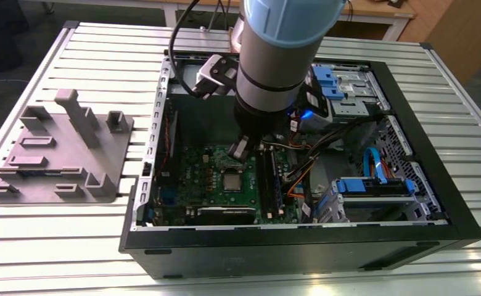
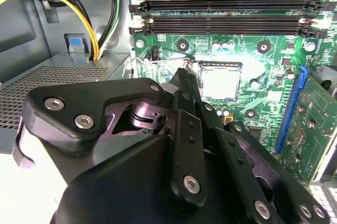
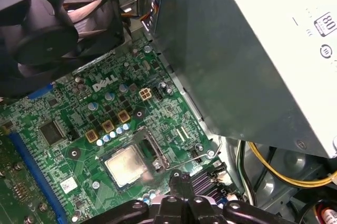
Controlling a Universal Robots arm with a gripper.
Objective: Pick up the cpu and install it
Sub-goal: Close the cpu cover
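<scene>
- In both wrist views the black gripper [image 2: 181, 84] sits closest to the lens, and its fingers [image 2: 185, 88] look pressed together with nothing pinched between them.
- Just past the fingertips, the cpu [image 2: 220, 81] lies flat in its socket on the green motherboard [image 2: 263, 71]; the first wrist view shows its pale metal top [image 3: 125, 166] framed by the socket's metal bracket.
- The gripper hangs near the cpu and slightly to one side of it; whether it touches the board cannot be told.
- Beyond the socket in the second wrist view run two long black memory slots [image 2: 226, 8].
- Yellow and black cables [image 2: 87, 21] curve beside a grey metal box, the power supply [image 3: 253, 55].
- A black case fan [image 3: 52, 29] stands at the far edge of the board in the first wrist view.
- In the exterior view, the open black computer case [image 1: 306, 246] lies on its side on a slatted metal table [image 1: 100, 55], with the robot arm [image 1: 277, 49] reaching down into it.
- A grey plastic fixture [image 1: 60, 154] rests on the table toward the exterior view's left, well apart from the arm.
</scene>
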